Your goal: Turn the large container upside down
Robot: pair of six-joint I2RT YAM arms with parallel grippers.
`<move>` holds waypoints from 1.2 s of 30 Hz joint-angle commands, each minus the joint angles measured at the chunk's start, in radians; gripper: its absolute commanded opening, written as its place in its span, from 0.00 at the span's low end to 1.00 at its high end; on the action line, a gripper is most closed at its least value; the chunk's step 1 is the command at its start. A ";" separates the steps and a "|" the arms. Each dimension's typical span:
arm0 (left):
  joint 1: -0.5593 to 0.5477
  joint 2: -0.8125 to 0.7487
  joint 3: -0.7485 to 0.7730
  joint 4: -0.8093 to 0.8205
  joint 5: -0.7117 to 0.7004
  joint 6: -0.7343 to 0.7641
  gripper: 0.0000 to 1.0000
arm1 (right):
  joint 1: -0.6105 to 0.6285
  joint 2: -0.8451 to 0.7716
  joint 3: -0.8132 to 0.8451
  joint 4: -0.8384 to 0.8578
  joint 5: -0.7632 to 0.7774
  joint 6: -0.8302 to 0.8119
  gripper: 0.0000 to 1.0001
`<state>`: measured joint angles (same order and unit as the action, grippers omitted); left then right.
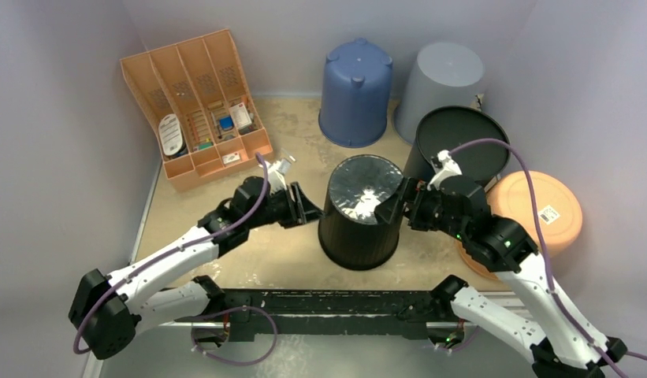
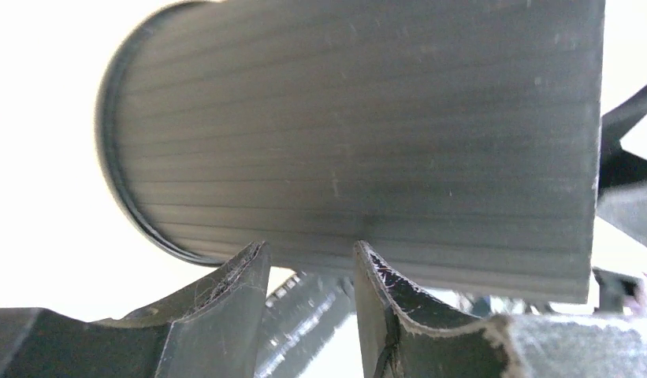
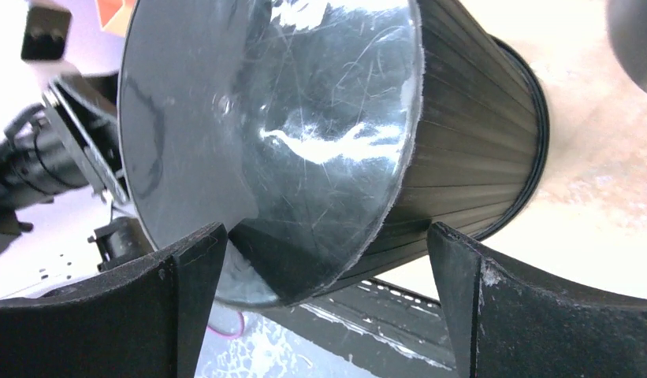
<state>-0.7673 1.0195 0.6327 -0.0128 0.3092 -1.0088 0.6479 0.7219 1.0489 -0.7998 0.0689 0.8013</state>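
The large black container (image 1: 359, 224) stands base-up by the middle of the bench's (image 1: 288, 256) near edge (rim down, so the flip looks done). The left pincer (image 1: 306, 206) and right pincer (image 1: 396, 206) flank it, jaws apart, gripping nothing; only pulling clear seems left.

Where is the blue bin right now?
In the top view, the blue bin stands at the back of the table, just left of the grey bin and behind the middle black bin.
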 commanded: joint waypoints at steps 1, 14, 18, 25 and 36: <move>0.069 -0.064 0.161 -0.259 -0.186 0.156 0.42 | 0.005 0.068 -0.021 0.192 -0.117 -0.059 1.00; 0.071 -0.176 0.587 -0.942 -1.308 0.103 0.50 | 0.004 0.445 0.013 0.739 -0.141 -0.080 0.96; 0.071 -0.075 0.733 -1.000 -1.325 0.182 0.63 | 0.004 0.524 0.174 0.735 -0.086 -0.174 1.00; 0.072 0.073 0.932 -0.974 -1.275 0.260 0.66 | -0.013 0.658 0.576 0.505 0.335 -0.392 1.00; 0.071 0.110 1.105 -0.802 -1.246 0.368 0.64 | -0.194 0.784 0.975 0.393 0.354 -0.549 1.00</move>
<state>-0.6960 1.1458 1.7416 -0.8932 -0.8742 -0.6884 0.5190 1.5173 1.9579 -0.3618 0.4038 0.2924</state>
